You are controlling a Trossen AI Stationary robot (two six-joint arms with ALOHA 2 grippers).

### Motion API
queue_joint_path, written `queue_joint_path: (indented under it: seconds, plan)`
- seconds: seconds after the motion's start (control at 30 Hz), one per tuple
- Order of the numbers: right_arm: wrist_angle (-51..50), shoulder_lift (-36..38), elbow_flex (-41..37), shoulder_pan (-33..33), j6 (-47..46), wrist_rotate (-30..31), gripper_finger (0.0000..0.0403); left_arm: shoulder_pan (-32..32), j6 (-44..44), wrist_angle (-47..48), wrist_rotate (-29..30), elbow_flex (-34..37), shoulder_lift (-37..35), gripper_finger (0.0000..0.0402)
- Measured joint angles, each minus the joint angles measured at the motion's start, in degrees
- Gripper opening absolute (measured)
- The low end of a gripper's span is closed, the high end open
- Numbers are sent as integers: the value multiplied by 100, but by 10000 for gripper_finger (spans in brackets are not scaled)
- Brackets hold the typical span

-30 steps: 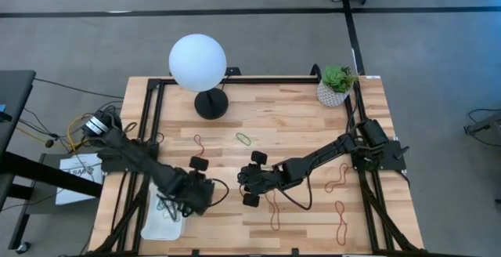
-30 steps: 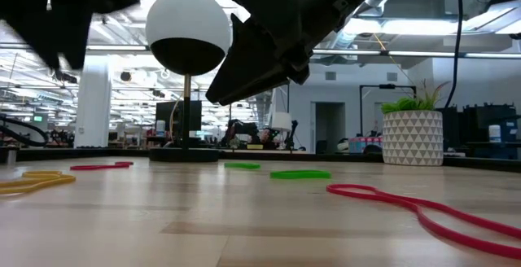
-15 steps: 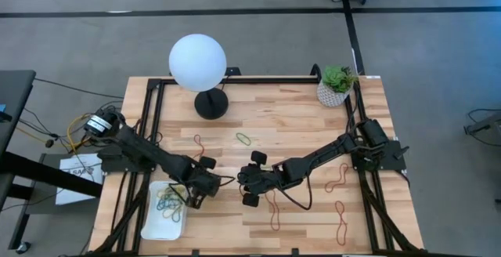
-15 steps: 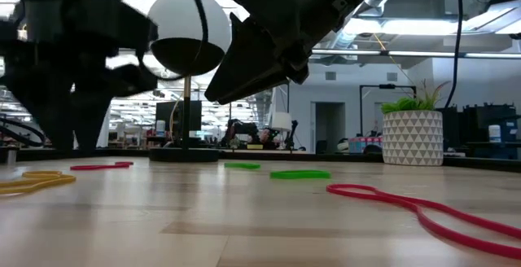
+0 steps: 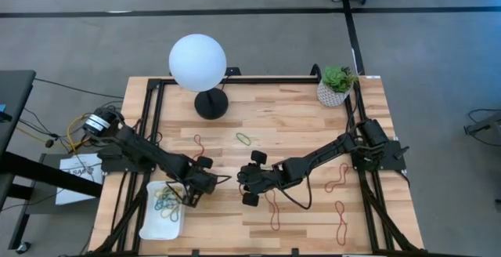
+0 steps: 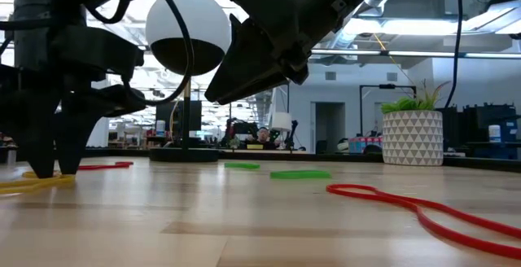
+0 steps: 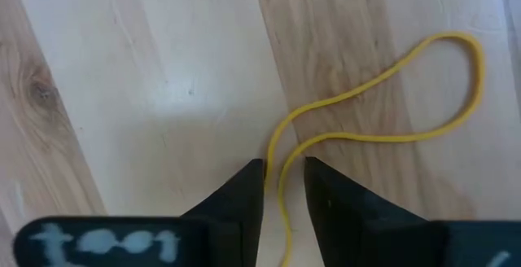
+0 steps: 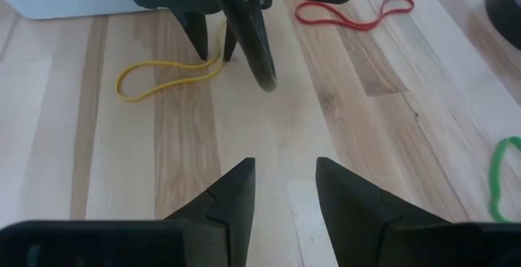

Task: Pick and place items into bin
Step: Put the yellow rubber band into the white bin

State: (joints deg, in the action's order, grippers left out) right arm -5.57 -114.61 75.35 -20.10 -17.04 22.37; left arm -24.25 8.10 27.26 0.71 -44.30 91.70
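My left hand [image 7: 283,177] straddles the yellow band [image 7: 383,96], fingers seemingly still apart; next I pinch, then lift binward.

Left end effector [image 5: 190,197] down at the surface [image 5: 297,116], fingertips straddling the yellow band [image 7: 383,104], bin [image 5: 150,227] just beside it. Right end effector [image 5: 244,188] sits close, facing it; only a narrow strip of bare wood between the two. Back edge blocked by globe lamp [image 5: 198,63] and plant pot [image 5: 335,92]. Middle back mostly free apart from flat green band [image 5: 245,139] and red band [image 5: 199,143]. Red bands [image 5: 338,177] lie under and beside the right arm.
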Motion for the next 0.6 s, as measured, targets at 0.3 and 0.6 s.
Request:
queue_joint_path:
  seconds: [0.3, 0.6]
  plan:
    - [-1, 0, 0, 0, 0, 0, 127, -4, -378, -189, 103, 76, 8, 8]
    - [-1, -2, 0, 0, 0, 0, 127, -53, -355, 1598, -72, -1282, 27, 1]
